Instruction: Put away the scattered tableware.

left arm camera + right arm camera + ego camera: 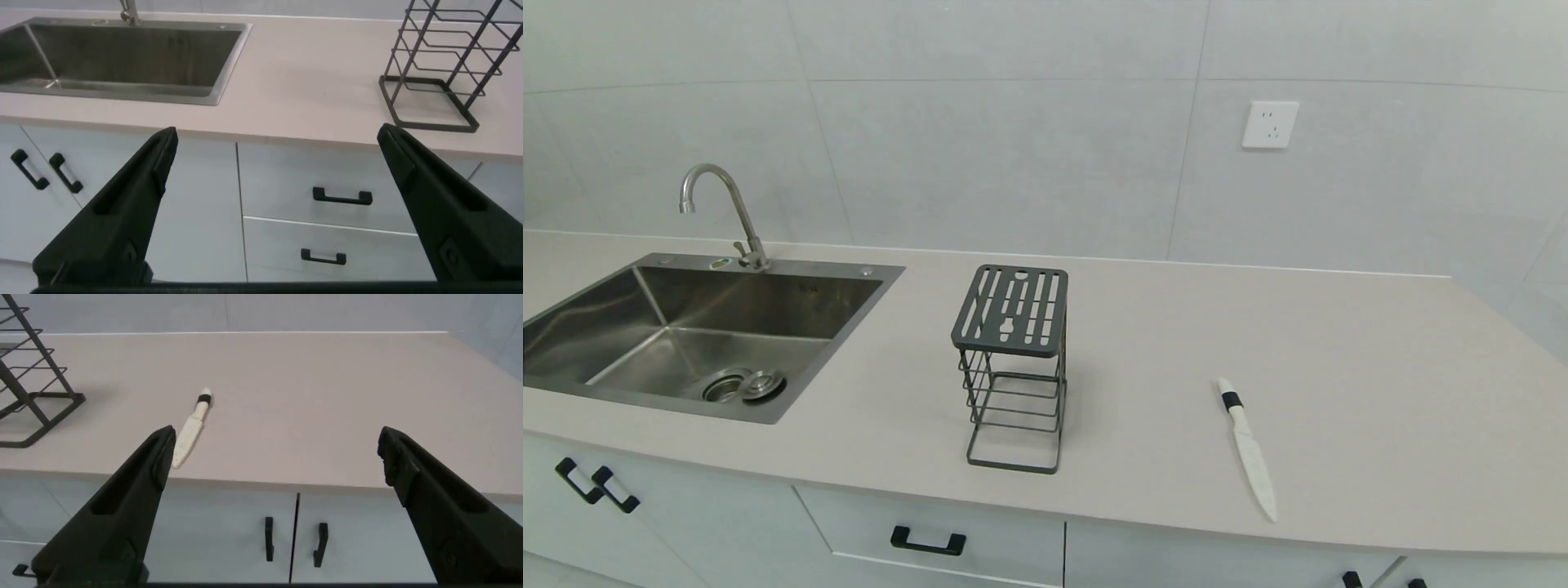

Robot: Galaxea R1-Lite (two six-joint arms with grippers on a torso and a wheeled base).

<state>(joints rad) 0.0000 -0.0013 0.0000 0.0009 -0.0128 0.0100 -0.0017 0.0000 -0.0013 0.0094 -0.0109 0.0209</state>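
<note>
fingers point(122, 212) on left gripper point(276, 135) and right gripper point(276, 434): apart, empty. knife point(1246, 445): on desk point(1339, 343), three o'clock of rack point(1013, 367). we should pinch it crosswise near the handle.

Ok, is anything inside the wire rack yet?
Nothing visible: through the open sides of the wire rack only bare counter shows. Its slotted top hides the space just beneath. The knife lies on the counter to its right.

Left pincer point(276, 135) and right pincer point(276, 434) — matte black, each with two broad, tapering wedge-shaped fingers point(131, 196).
</note>
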